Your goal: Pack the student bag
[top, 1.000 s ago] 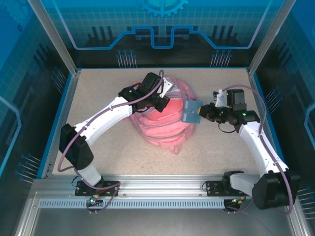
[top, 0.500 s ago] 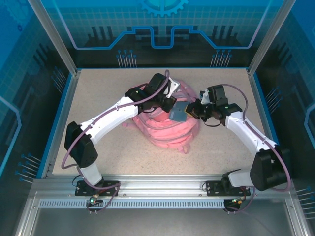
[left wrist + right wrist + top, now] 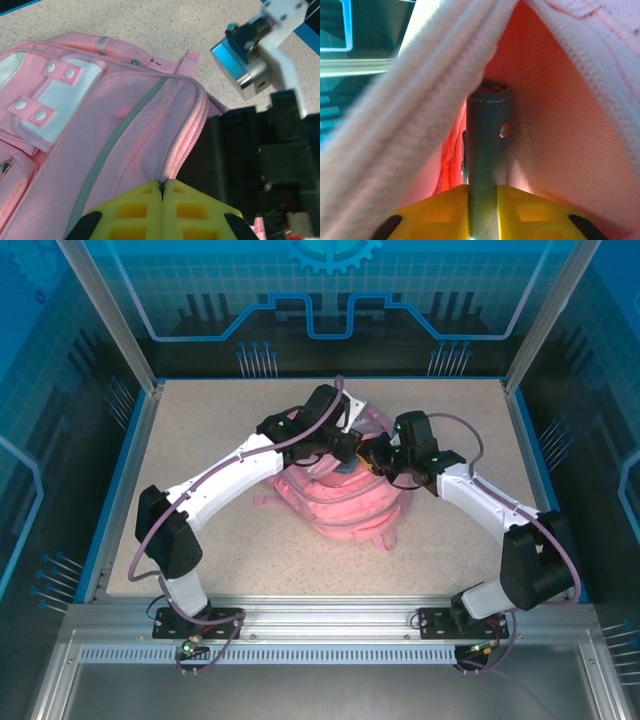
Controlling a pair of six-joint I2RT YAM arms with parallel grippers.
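Inside, woven pink student bag (image 3: 560,125) surrounds a flat, stitched grey pouch (image 3: 487,145).

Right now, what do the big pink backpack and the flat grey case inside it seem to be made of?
Big pink backpack: soft woven fabric, matte; weave grain and stitched seams show. Flat grey case: probably faux leather or coated cloth, smooth with slight sheen, stitched top edge, small shiny stud.

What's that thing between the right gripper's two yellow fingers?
A flat grey case with a stitched top edge, standing inside the open mouth of the pink student bag. The right wrist view shows it.
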